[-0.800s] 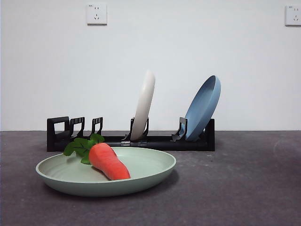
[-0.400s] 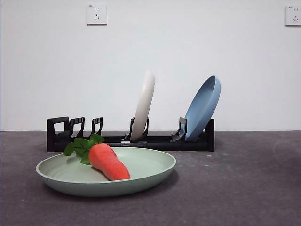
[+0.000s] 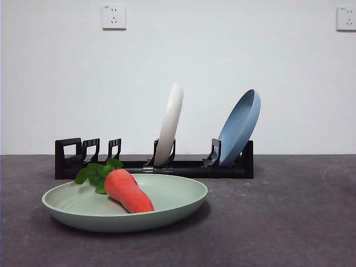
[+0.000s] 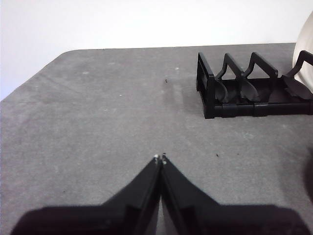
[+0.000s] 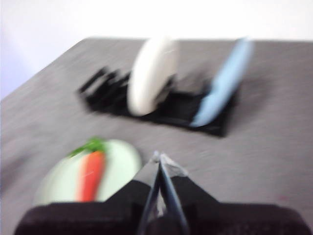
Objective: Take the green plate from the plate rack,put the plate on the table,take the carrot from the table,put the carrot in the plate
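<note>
Green plate (image 3: 167,208): flat on the table (image 3: 289,222), in front of the plate rack (image 3: 183,167) and apart from it. Raised rim intact all round as far as the front view shows.

Carrot (image 3: 129,191): lying inside the green plate, on its left half in the front view. Green leaf tuft toward the rack, tapered tip toward the camera. My right wrist view is blurred but shows the same: carrot (image 5: 90,174) within the plate (image 5: 120,164).

Plate rack: on the table behind the green plate, long side across the front view, squared loop handle at its left end. The two holders next to the handle hold nothing; my left wrist view shows that end of the rack (image 4: 244,93).

Cream-white plate (image 3: 169,125): standing on edge in a middle slot of the rack, nearly upright, leaning slightly to the right.

Blue plate (image 3: 239,129): in the slot at the right end of the rack, tilted more strongly to the right.

My left gripper (image 4: 160,159): fingers pressed together, tips meeting, holding nothing. Above bare table, well apart from the rack's handle end.

My right gripper (image 5: 159,157): fingers together, holding nothing. Raised over the table, with plate and carrot to one side of the tips and the rack (image 5: 161,110) beyond. Touching nothing.

Wall sockets (image 3: 114,16): two white outlets on the wall behind.
</note>
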Motion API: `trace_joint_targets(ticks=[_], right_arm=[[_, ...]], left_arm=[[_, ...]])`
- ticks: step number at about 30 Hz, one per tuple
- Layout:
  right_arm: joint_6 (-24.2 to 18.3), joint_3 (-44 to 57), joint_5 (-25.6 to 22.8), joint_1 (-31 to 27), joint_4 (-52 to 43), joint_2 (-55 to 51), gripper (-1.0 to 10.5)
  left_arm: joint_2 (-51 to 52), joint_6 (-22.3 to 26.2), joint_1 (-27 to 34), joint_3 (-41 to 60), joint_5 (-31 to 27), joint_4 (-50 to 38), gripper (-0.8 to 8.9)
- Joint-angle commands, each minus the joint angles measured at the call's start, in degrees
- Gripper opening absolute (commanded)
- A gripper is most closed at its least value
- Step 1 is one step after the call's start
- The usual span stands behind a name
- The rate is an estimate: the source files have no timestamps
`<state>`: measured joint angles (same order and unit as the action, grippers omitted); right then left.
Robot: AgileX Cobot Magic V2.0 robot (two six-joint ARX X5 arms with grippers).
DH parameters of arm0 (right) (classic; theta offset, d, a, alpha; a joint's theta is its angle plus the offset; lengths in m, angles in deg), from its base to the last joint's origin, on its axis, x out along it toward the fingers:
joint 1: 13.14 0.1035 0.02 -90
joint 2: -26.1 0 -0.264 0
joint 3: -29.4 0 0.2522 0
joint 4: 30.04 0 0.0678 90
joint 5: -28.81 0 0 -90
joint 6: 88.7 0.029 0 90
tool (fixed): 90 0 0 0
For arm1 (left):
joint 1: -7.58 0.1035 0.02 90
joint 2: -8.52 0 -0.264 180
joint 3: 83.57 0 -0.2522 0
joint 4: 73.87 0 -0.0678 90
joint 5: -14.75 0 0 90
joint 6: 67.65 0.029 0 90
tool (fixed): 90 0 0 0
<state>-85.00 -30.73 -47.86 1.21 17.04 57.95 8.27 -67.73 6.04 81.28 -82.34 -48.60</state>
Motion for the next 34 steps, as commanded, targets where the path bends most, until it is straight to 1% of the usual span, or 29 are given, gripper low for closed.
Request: trace_joint_targets(ticks=[1,4,6,8,12,15,20,34], right_arm=[[-3.69,9.38,0.2,-5.33,-7.37,-5.2,0.0],[-5.9,17.81,0.0,-9.09,-14.69,-11.08,0.0],[-7.04,22.86,-0.26,-10.49,-18.6,-14.84,0.0],[-7.3,27.43,-0.39,-11.19,-21.59,-18.34,0.0],[-7.17,35.01,-0.33,-11.32,-24.0,-24.04,0.0],[-6.45,39.58,-0.31,-11.3,-24.02,-27.23,0.0],[-6.12,43.25,-0.2,-11.3,-23.54,-30.1,0.0],[-6.14,43.54,-0.15,-11.3,-16.09,-31.74,0.0]], left_arm=[[0.15,-0.37,0.2,0.44,-0.13,0.52,-0.03],[0.15,-0.37,0.2,0.44,-0.13,0.52,-0.03],[0.15,-0.37,0.2,0.44,-0.13,0.52,-0.03],[0.15,-0.37,0.2,0.44,-0.13,0.52,-0.03],[0.15,-0.37,0.2,0.44,-0.13,0.52,-0.03],[0.15,-0.37,0.2,0.44,-0.13,0.52,-0.03],[0.15,-0.37,0.2,0.44,-0.13,0.52,-0.03],[0.15,-0.37,0.2,0.44,-0.11,0.52,-0.03]])
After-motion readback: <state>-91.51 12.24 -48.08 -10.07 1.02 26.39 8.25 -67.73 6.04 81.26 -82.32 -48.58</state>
